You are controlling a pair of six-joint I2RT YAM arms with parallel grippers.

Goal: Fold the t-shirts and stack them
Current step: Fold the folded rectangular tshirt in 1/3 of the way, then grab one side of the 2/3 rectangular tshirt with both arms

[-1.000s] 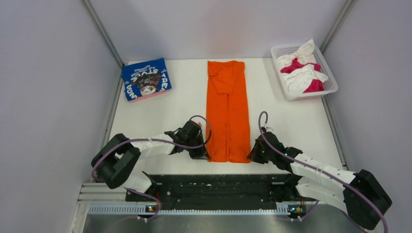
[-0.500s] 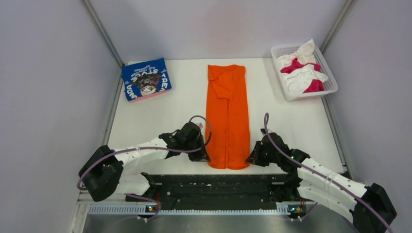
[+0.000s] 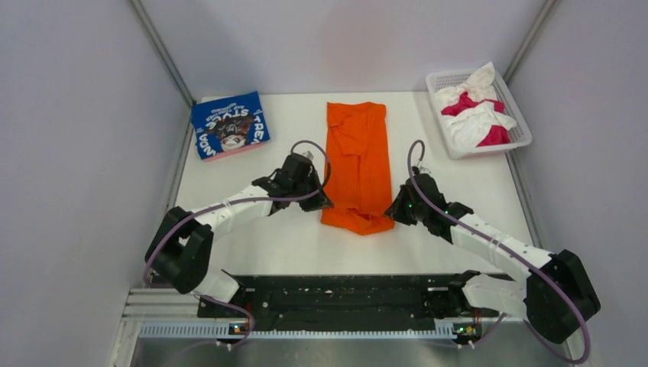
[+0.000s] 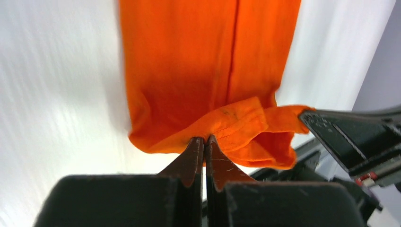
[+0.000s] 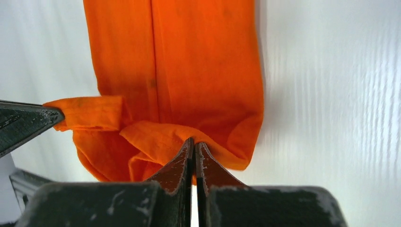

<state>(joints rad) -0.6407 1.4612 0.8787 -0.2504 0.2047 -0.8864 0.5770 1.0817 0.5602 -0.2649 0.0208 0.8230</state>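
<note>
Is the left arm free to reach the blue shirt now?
Probably not yet: the left gripper is shut on the orange shirt; only bare table lies between it and the blue shirt.

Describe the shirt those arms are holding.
Down the middle of the table runs the orange t-shirt, folded narrow, its near end pinched by the left end effector and right end effector. It alone is orange, unlike the blue printed shirt and the white and magenta ones in the basket.

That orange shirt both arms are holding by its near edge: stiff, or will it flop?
Probably floppy: the orange shirt sags and bunches between the left pincer and right pincer pinching its near hem. Likely light, since two small fingertip grips hold that end up. It would drape, not roll.
</note>
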